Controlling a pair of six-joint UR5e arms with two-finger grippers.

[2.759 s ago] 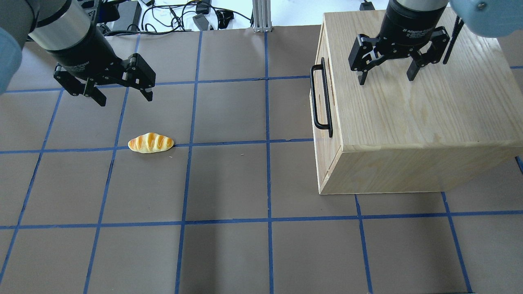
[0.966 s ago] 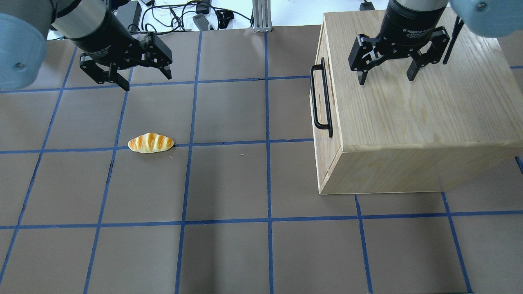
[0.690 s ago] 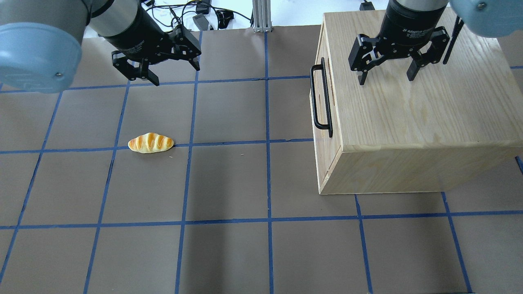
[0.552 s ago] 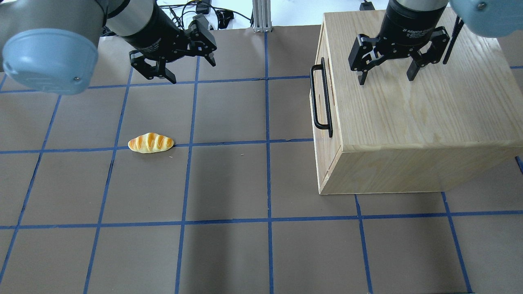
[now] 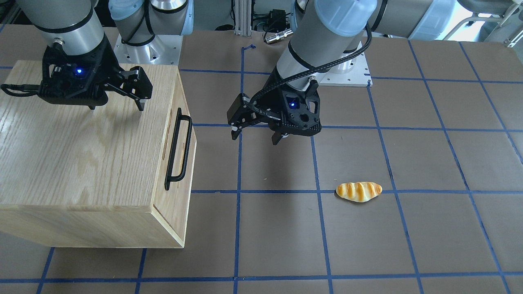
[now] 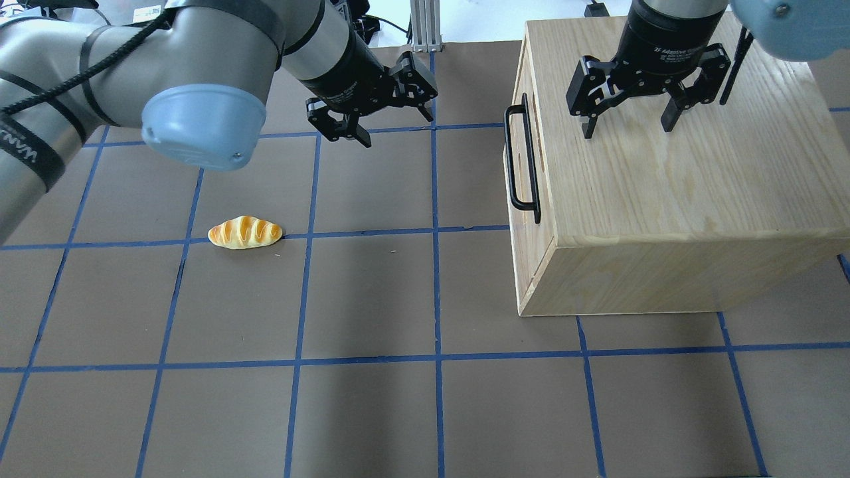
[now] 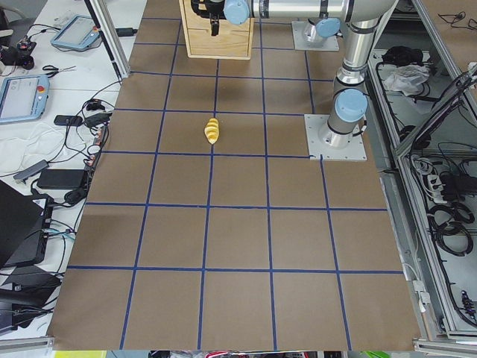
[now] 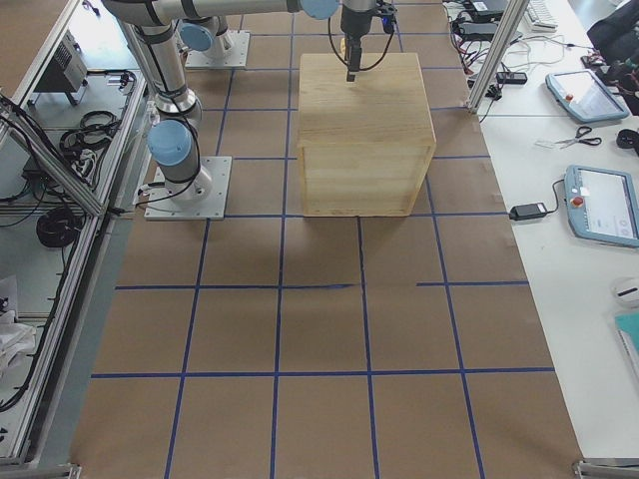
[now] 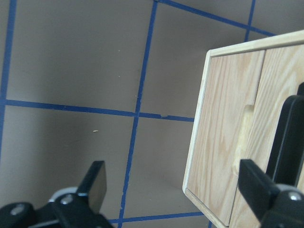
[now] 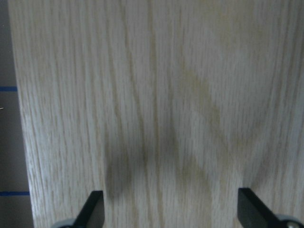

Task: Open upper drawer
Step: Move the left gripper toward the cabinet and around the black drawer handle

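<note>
The upper drawer (image 6: 541, 192) sits shut, flush in the front of the oak cabinet (image 6: 677, 186). Its long black bar handle (image 6: 509, 156) faces the table's middle. It also shows in the front view, drawer (image 5: 164, 173) and handle (image 5: 186, 147), and in the left wrist view, drawer (image 9: 270, 95) and handle (image 9: 287, 137). My left gripper (image 6: 396, 127) is open and empty, above the table a short way left of the handle. My right gripper (image 6: 627, 129) is open and empty, hovering over the cabinet top (image 10: 156, 95).
A toy bread roll (image 6: 245, 232) lies on the brown mat at mid left, well away from both grippers. An aluminium post (image 6: 425, 26) and cables stand at the table's back edge. The mat carries a blue tape grid.
My left arm has swung right along the back of the table, from the far left to near the drawer handle, staying open. The right gripper, drawer and roll have not moved.
</note>
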